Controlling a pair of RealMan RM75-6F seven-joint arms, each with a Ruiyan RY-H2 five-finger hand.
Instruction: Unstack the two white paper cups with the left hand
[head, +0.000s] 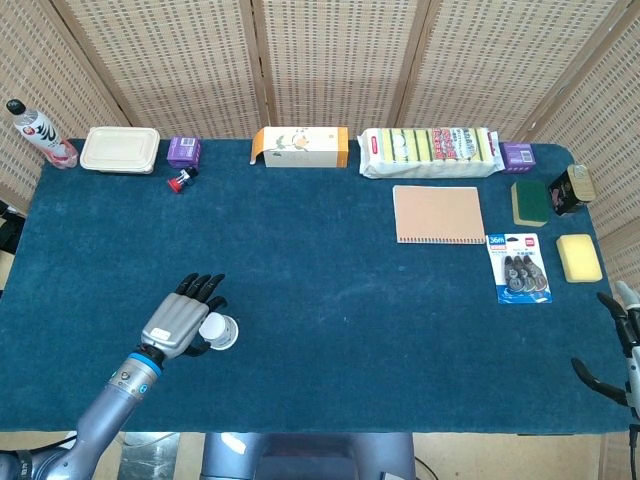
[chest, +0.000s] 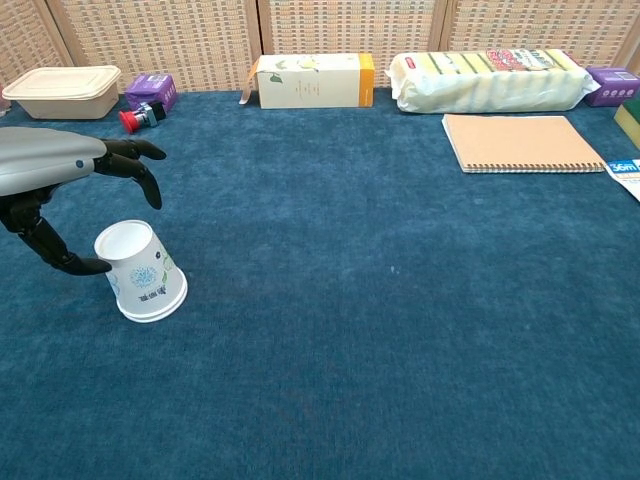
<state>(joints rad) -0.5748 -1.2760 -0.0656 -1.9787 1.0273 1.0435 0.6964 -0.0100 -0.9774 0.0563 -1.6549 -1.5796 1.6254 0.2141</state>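
Observation:
The white paper cups (head: 223, 331) stand upside down as one stack with a blue print, at the front left of the blue table (head: 320, 260); the chest view shows the stack (chest: 140, 270) tilted slightly. My left hand (head: 180, 320) is right beside it on the left, with nothing in its grasp. In the chest view the left hand (chest: 60, 172) has its fingers spread behind the cup, and its thumb tip reaches the cup's left side. My right hand (head: 612, 345) hangs at the table's front right corner, thumb apart from the fingers, holding nothing.
Along the back edge stand a bottle (head: 35, 132), a beige food box (head: 120, 149), a purple box (head: 183, 151), a red button (head: 180, 182), a tea carton (head: 300, 146) and a sponge pack (head: 430, 151). A notebook (head: 438, 214), a correction-tape pack (head: 519, 268) and sponges (head: 578, 257) lie right.

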